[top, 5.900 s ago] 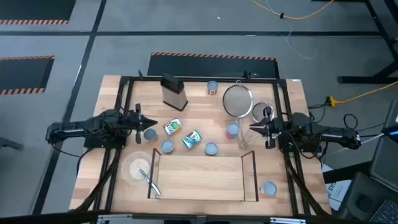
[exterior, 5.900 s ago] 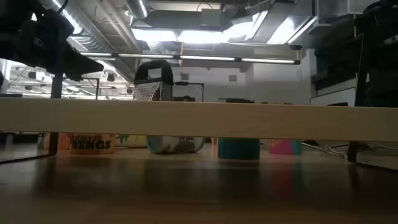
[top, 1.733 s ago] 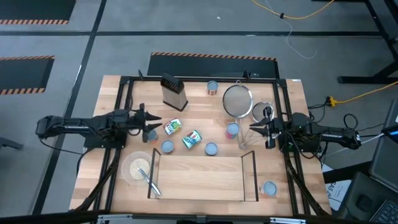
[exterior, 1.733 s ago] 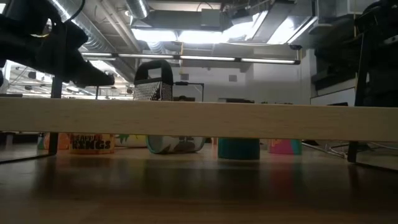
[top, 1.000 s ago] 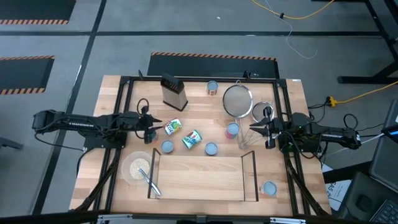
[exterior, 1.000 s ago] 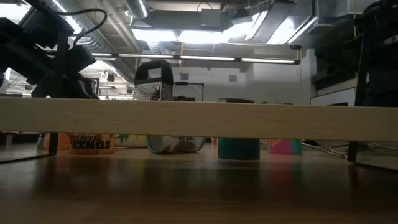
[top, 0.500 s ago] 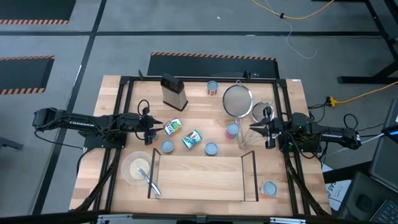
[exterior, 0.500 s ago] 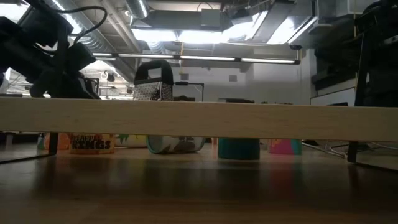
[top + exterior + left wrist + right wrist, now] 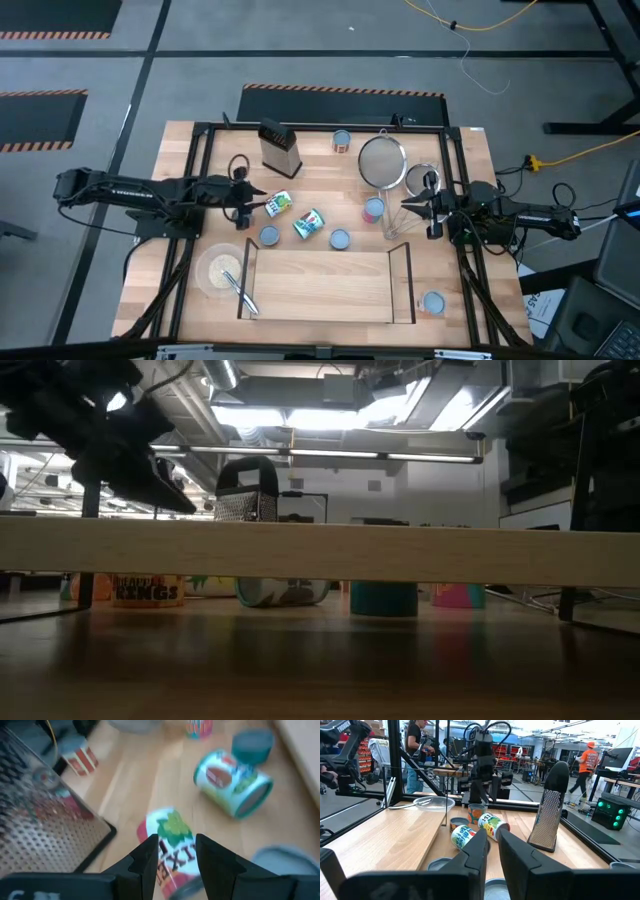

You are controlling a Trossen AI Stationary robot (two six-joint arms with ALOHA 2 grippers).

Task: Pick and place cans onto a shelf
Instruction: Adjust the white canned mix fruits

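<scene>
High view: I see my left gripper (image 9: 246, 204) with jaws spread, just beside a tipped can (image 9: 278, 204); the shelf (image 9: 325, 286) at the table's near edge is bare.

Low view: one label reads "KINGS" (image 9: 146, 591).

Left wrist view: fingers (image 9: 150, 852) straddle a can lettered "IXE" (image 9: 172, 854).

Right wrist view: my right gripper (image 9: 492, 851) waits nearly clenched, empty.

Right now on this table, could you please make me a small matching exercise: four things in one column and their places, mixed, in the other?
Things:
1. box grater
2. pale bowl
3. large wire strainer
4. shelf

Places:
A. near edge, middle
B. far side, left of centre
C. near left corner
D. far side, right of centre

Pairs: 1-B, 2-C, 3-D, 4-A
</scene>
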